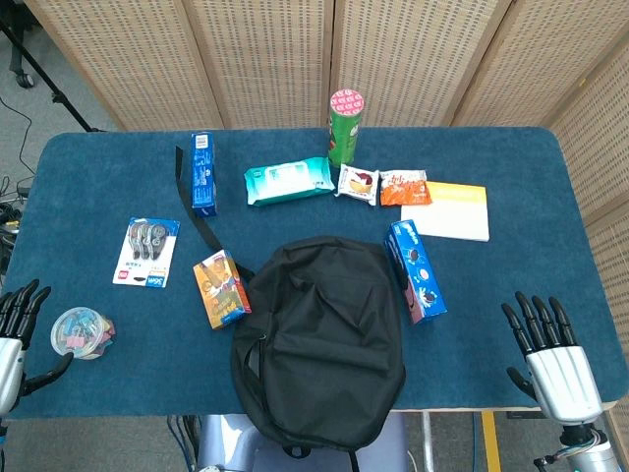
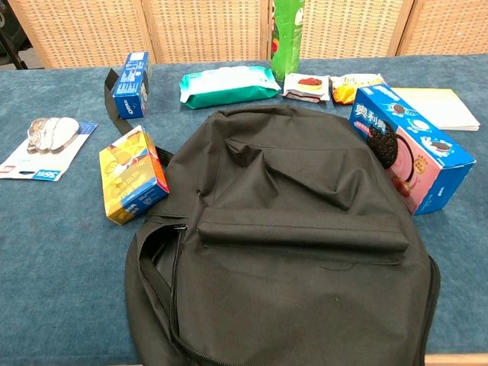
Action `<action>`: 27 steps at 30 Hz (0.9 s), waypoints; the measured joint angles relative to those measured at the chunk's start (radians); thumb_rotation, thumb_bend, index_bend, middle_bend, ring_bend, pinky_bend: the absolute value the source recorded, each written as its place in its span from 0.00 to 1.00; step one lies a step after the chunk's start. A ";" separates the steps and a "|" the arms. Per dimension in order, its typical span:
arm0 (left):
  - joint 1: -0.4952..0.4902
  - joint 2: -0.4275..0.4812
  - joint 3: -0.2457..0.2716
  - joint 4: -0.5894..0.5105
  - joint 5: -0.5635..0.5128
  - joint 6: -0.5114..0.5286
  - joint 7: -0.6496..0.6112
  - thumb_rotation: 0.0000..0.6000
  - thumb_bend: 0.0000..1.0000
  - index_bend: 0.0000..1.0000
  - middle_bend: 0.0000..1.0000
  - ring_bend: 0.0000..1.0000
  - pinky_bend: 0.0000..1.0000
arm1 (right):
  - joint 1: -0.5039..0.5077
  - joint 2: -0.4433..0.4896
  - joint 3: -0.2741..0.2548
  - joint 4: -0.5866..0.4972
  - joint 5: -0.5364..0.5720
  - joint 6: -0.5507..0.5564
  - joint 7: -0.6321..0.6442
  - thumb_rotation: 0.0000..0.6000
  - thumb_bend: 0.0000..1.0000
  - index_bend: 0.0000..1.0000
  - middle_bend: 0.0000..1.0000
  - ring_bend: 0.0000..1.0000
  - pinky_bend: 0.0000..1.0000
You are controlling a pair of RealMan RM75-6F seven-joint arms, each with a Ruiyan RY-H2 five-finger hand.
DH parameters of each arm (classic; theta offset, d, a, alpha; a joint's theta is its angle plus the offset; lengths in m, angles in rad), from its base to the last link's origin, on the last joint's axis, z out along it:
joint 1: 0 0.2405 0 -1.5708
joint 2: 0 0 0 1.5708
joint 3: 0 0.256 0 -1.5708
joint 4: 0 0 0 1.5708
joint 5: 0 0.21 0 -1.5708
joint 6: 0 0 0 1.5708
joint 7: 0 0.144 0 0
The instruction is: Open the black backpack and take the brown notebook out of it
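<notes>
The black backpack (image 1: pixel 319 339) lies flat in the middle of the blue table, its lower end hanging over the near edge. In the chest view the backpack (image 2: pixel 290 244) fills the foreground, and its main zip gapes a little on the left side. No brown notebook shows in either view. My left hand (image 1: pixel 14 329) hovers over the table's near left corner with fingers spread and nothing in it. My right hand (image 1: pixel 550 359) hovers over the near right corner, palm down, fingers spread and empty. Neither hand touches the backpack.
Around the bag: an orange snack box (image 1: pixel 221 288), a blue cookie box (image 1: pixel 416 271), a yellow-white pad (image 1: pixel 447 210), wet wipes (image 1: pixel 288 183), a green can (image 1: pixel 345 126), a blue box (image 1: pixel 202 173), correction tapes (image 1: pixel 145 252), a tub of clips (image 1: pixel 79 331).
</notes>
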 measured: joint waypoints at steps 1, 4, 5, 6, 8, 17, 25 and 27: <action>0.000 0.000 0.000 0.001 -0.001 -0.002 0.000 1.00 0.21 0.00 0.00 0.00 0.00 | 0.000 0.001 0.000 0.001 -0.004 -0.004 0.000 1.00 0.00 0.00 0.00 0.00 0.00; 0.000 0.000 0.001 0.001 -0.002 -0.003 -0.001 1.00 0.21 0.00 0.00 0.00 0.00 | -0.001 0.003 -0.002 0.002 -0.010 -0.012 -0.005 1.00 0.00 0.00 0.00 0.00 0.00; 0.000 0.001 0.000 0.001 -0.001 -0.002 -0.002 1.00 0.21 0.00 0.00 0.00 0.00 | -0.002 0.004 -0.004 0.001 -0.014 -0.014 -0.006 1.00 0.00 0.00 0.00 0.00 0.00; 0.001 0.001 0.000 0.000 -0.001 -0.001 -0.003 1.00 0.21 0.00 0.00 0.00 0.00 | -0.002 0.005 -0.006 -0.001 -0.018 -0.017 -0.004 1.00 0.00 0.00 0.00 0.00 0.00; 0.002 0.002 -0.001 0.000 0.000 0.002 -0.006 1.00 0.21 0.00 0.00 0.00 0.00 | 0.000 0.010 -0.013 -0.006 -0.030 -0.025 0.004 1.00 0.00 0.00 0.00 0.00 0.00; -0.001 0.005 -0.002 0.001 -0.002 -0.005 -0.012 1.00 0.21 0.00 0.00 0.00 0.00 | 0.064 0.082 -0.098 -0.021 -0.204 -0.125 0.106 1.00 0.00 0.00 0.00 0.00 0.00; 0.001 0.007 -0.001 0.000 -0.001 -0.004 -0.014 1.00 0.21 0.00 0.00 0.00 0.00 | 0.112 0.114 -0.173 -0.081 -0.350 -0.228 0.100 1.00 0.00 0.00 0.00 0.00 0.00; 0.000 0.006 -0.001 0.000 -0.002 -0.007 -0.011 1.00 0.21 0.00 0.00 0.00 0.00 | 0.123 0.116 -0.185 -0.093 -0.367 -0.264 0.094 1.00 0.00 0.01 0.00 0.00 0.00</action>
